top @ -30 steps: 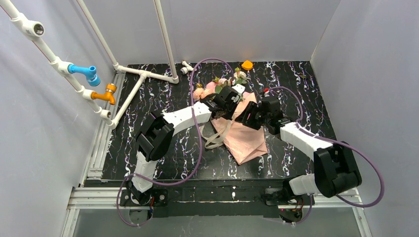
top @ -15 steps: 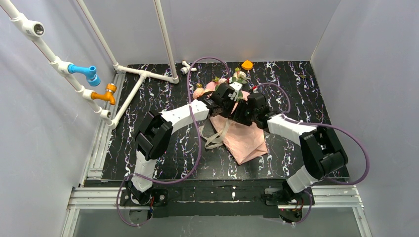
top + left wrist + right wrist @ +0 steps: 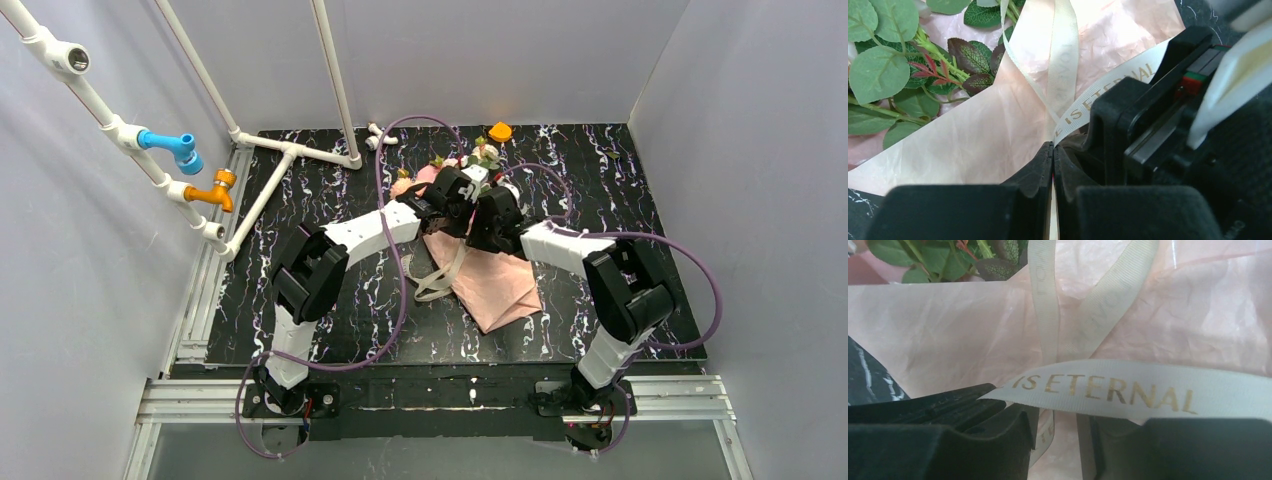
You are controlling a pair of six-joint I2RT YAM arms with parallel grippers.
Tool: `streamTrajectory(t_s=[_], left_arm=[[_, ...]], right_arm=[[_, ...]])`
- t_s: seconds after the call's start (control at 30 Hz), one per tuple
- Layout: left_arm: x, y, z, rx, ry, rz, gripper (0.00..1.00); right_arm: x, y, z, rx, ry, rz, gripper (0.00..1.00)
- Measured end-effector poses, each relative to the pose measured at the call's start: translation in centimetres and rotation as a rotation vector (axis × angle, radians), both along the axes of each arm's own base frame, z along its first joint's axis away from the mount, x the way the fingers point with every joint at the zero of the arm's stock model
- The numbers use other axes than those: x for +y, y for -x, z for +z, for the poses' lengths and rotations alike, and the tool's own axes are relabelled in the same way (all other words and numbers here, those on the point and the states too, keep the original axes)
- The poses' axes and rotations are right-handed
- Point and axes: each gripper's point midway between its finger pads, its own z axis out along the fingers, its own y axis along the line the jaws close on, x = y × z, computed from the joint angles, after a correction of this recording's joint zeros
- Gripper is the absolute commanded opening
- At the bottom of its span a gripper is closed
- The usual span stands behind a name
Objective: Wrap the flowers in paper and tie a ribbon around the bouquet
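Your bouquet (image 3: 492,282) lies mid-desk (image 3: 320,200) between the two arms. It is crinkled salmon-pink paper (image 3: 973,135) wrapped round the stems, with the flowers (image 3: 427,175) sticking out at the far end. From above you see pale pink and cream blooms there. The left wrist view shows round green leaves (image 3: 878,75) and a few darker, veined ones lying on the paper.

The ribbon (image 3: 1108,387) is flat and cream, with gold letters reading "IS ETERNAL". Two plain strands run up the wrap and cross on it, and the lettered strand runs sideways over them. Slack loops of it lie on the desk just left of the paper.

The left jaws are clenched on the ribbon right above the paper, with the lettered strand leaving their tips. The right jaws stand apart, grasping nothing. The lettered strand lies across their tips and another strand hangs in the gap between them. The two sets of jaws sit just beside each other over the far half of the wrap.

Against a second ago, your right arm (image 3: 560,245) has lowered its jaws over the paper and turned them a little. Its elbow has come in from the desk's right side. The left arm, the bouquet and the slack loops lie as they did.
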Motion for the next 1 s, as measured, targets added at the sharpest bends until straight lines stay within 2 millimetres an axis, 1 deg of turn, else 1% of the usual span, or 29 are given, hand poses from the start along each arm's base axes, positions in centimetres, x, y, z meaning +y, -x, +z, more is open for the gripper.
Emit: streamTrajectory(t_s=[0.07, 0.1, 0.13, 0.2, 0.27, 0.33, 0.37, 0.43, 0.5, 0.53, 0.57, 0.6, 0.63, 0.67, 0.7, 0.77, 0.9, 1.0], left_arm=[[0.0, 0.0, -0.2, 0.010, 0.012, -0.005, 0.00], [0.1, 0.1, -0.3, 0.016, 0.014, -0.007, 0.00], [0.1, 0.2, -0.3, 0.020, 0.015, -0.008, 0.00], [0.2, 0.0, -0.3, 0.024, 0.021, -0.008, 0.00], [0.3, -0.1, -0.3, 0.028, 0.024, -0.004, 0.00], [0.4, -0.1, -0.4, 0.031, 0.024, -0.001, 0.00], [0.5, -0.1, -0.4, 0.034, 0.024, 0.001, 0.00], [0.6, -0.2, -0.4, 0.037, 0.026, 0.007, 0.00], [0.6, -0.2, -0.4, 0.037, 0.027, 0.010, 0.00], [0.6, -0.2, -0.4, 0.038, 0.027, 0.011, 0.00], [0.6, -0.2, -0.4, 0.038, 0.027, 0.010, 0.00], [0.6, -0.2, -0.4, 0.038, 0.027, 0.010, 0.00], [0.6, -0.2, -0.4, 0.039, 0.028, 0.010, 0.00], [0.6, -0.2, -0.5, 0.039, 0.027, 0.010, 0.00], [0.6, -0.2, -0.5, 0.040, 0.027, 0.009, 0.00], [0.6, -0.2, -0.5, 0.042, 0.029, 0.007, 0.00], [0.5, -0.1, -0.5, 0.046, 0.033, 0.003, 0.00], [0.4, 0.0, -0.5, 0.050, 0.036, 0.002, 0.00]], right_arm=[[0.3, 0.0, -0.3, -0.009, 0.032, 0.012, 0.29], [0.4, 0.0, -0.3, -0.011, 0.038, 0.016, 0.19], [0.5, 0.1, -0.5, -0.015, 0.057, 0.024, 0.01], [0.6, 0.3, -0.7, -0.014, 0.081, 0.041, 0.01], [0.4, 0.5, -0.9, -0.005, 0.104, 0.054, 0.01], [0.0, 1.1, -0.8, 0.012, 0.119, 0.059, 0.01], [-0.5, 1.9, -0.1, 0.028, 0.127, 0.058, 0.01], [-1.5, 3.5, 2.3, 0.026, 0.111, 0.041, 0.01], [-3.0, 5.8, 3.0, 0.049, 0.108, 0.022, 0.01], [-3.6, 6.9, 3.2, 0.061, 0.103, 0.016, 0.28], [-4.1, 8.0, 3.2, 0.073, 0.095, 0.022, 0.43], [-4.2, 8.6, 3.3, 0.080, 0.082, 0.022, 0.73], [-4.3, 9.5, 3.4, 0.088, 0.061, 0.035, 0.82], [-4.4, 10.3, 3.4, 0.098, 0.048, 0.044, 0.86], [-4.5, 11.0, 3.5, 0.105, 0.040, 0.056, 0.88], [-4.6, 11.7, 3.7, 0.107, 0.029, 0.080, 0.89], [-4.8, 11.5, 4.3, 0.072, 0.042, 0.102, 0.83], [-5.3, 10.7, 4.6, 0.035, 0.082, 0.092, 0.75]])
